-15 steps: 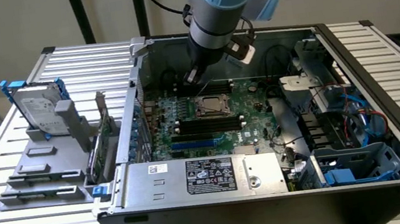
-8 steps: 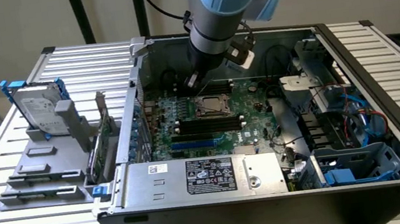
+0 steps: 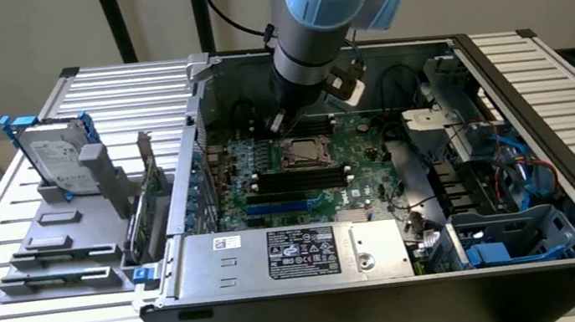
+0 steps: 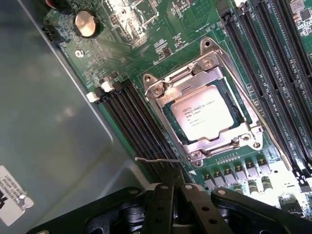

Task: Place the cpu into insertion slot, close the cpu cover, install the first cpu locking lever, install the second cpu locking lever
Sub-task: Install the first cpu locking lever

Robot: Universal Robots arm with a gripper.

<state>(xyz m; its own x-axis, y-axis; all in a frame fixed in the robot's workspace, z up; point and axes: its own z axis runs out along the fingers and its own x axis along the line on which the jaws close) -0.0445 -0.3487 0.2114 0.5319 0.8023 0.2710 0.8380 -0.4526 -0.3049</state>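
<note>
My matte black gripper (image 4: 178, 187) has its fingers pressed together, gripping nothing, near a thin wire lever (image 4: 161, 159). The flat, pale, square cpu (image 4: 204, 113) lies in the dark slot (image 4: 167, 111), framed by the shiny metal cover (image 4: 181, 74).

faint print on the cpu (image 4: 204, 113), black label (image 3: 300, 252) on the grey metal box (image 3: 212, 264), neither legible
</note>
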